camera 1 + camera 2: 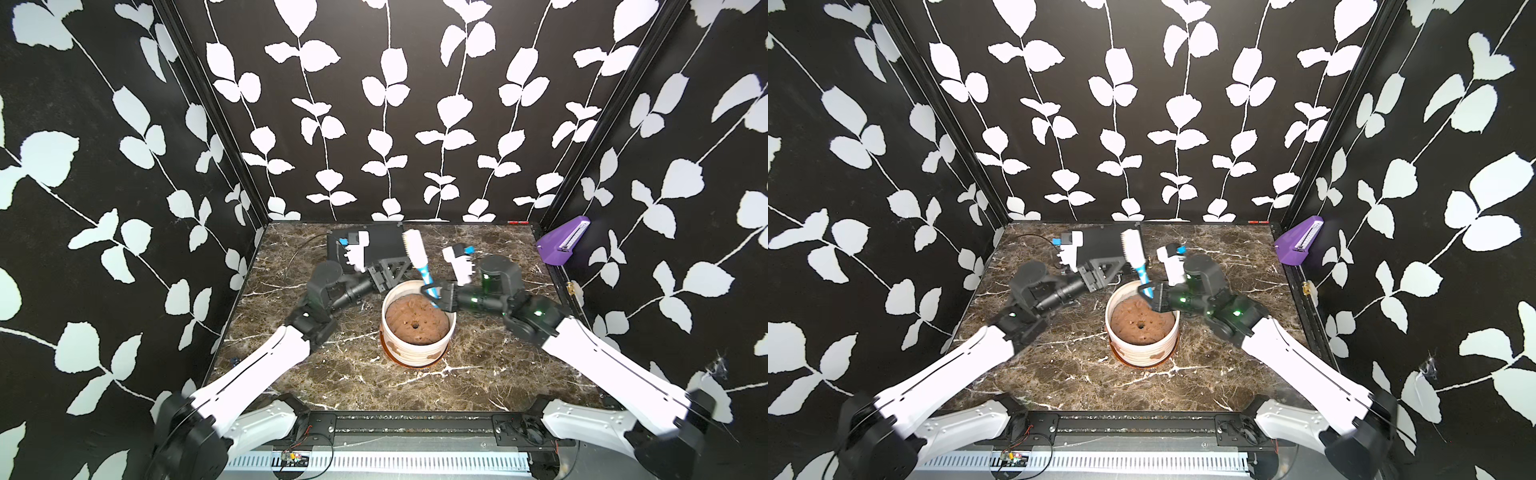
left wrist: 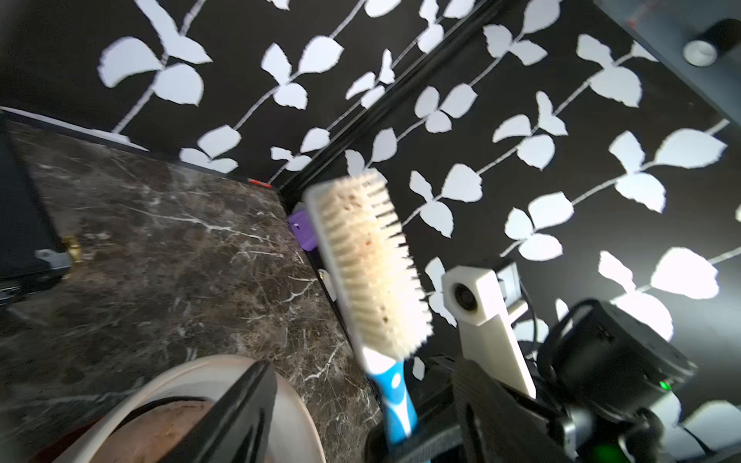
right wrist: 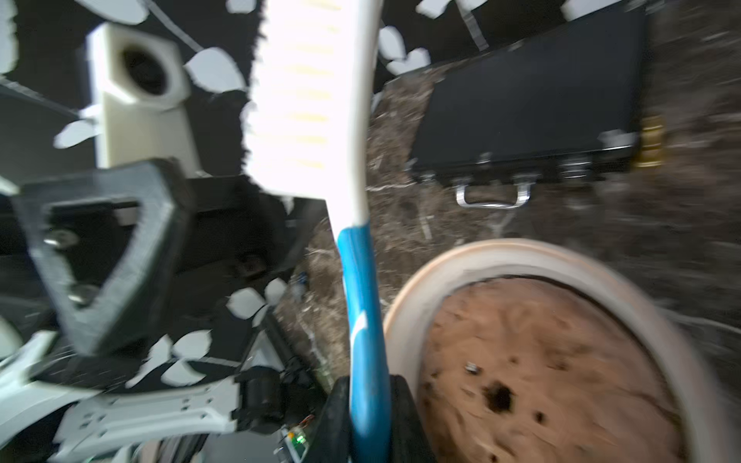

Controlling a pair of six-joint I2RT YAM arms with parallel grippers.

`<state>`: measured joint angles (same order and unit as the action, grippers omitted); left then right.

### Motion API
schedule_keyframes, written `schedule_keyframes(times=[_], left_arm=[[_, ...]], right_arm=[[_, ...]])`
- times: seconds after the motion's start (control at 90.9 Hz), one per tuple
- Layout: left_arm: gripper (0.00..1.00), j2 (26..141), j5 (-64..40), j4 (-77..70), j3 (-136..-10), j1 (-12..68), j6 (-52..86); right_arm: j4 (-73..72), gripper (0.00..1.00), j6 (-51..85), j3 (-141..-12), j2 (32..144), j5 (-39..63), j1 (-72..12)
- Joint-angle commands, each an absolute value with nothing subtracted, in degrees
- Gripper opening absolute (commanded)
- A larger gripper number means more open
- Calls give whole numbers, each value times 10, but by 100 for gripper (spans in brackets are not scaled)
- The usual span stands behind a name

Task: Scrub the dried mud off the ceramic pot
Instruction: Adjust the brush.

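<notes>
R gripper [image 1: 434, 293] clamps brush [image 1: 415, 249] handle over ceramic pot's [image 1: 415, 351] far rim; L gripper [image 1: 395, 272] spread, beside it.

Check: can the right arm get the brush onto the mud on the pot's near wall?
Probably, not as posed. The right claw grips the brush above the pot's far rim, bristles up and away. Nothing covers the mud; it must come round and tip down.
</notes>
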<state>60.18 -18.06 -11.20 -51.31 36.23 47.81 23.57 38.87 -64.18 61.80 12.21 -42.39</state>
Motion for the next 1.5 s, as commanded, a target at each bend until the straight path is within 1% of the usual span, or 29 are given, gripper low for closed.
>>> schedule_keyframes(times=[0.0,0.033,0.088,0.121,0.176,0.286,0.363,0.451,0.517,0.627,0.748,0.88,1.1,1.276,1.408,1.485], left_arm=[[93,596,-104,188,-557,362,343],[94,598,-95,219,-564,364,329],[89,599,-82,256,-562,364,306],[85,600,-81,275,-561,364,293],[81,602,-63,310,-563,371,271],[74,618,38,417,-605,397,227],[70,635,71,469,-633,398,208],[70,650,86,495,-646,399,191],[70,664,91,504,-648,421,176],[69,683,79,513,-658,428,163],[72,691,75,536,-683,431,157],[76,693,94,554,-688,432,153],[77,738,62,544,-699,432,147],[79,758,47,514,-732,432,157],[79,794,23,506,-756,432,155],[80,816,19,512,-772,432,149]], right_arm=[[408,0,320,-664,572,-143,-414],[421,0,315,-657,560,-187,-410],[440,0,314,-644,538,-259,-404],[456,0,321,-639,527,-284,-398],[479,0,333,-632,511,-298,-387],[521,0,379,-605,486,-325,-381],[524,0,378,-584,477,-317,-380],[528,0,371,-579,484,-298,-380],[532,0,367,-582,489,-284,-379],[543,0,359,-587,489,-282,-379],[530,0,351,-581,494,-251,-380],[520,0,354,-568,506,-217,-381],[516,0,359,-540,501,-208,-383],[525,0,354,-538,496,-215,-384],[517,0,360,-524,490,-200,-384],[513,0,364,-516,485,-196,-385]])
